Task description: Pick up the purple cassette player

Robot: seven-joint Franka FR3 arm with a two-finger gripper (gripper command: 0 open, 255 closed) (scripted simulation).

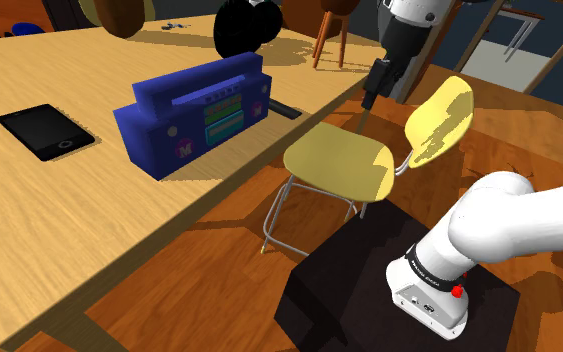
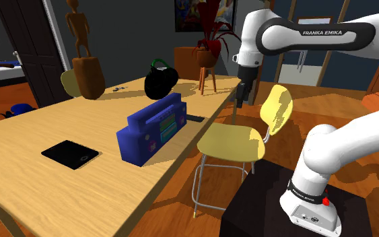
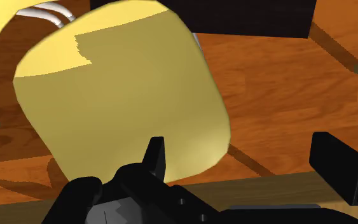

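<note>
The cassette player [image 1: 194,120] [image 2: 153,131] is a blue-purple boombox with a top handle and a coloured front panel. It stands upright on the wooden table [image 1: 69,225] [image 2: 19,141], near the edge that faces the chair. My gripper [image 1: 369,100] [image 2: 239,99] [image 3: 244,149] hangs in the air off the table's corner, above the yellow chair [image 1: 337,160] [image 2: 233,143] [image 3: 120,95]. It is well to the shoulder view's right of the player and apart from it. The fingers stand wide apart with nothing between them.
A flat black tablet [image 1: 46,131] [image 2: 70,154] lies on the table to the shoulder view's left of the player. A small black slab [image 1: 284,108] [image 2: 194,118] lies by the player's end nearest the gripper. A black round object [image 1: 244,25] [image 2: 159,82] and a wooden figure [image 2: 83,60] stand farther back. The stand [image 1: 369,290] is by the chair.
</note>
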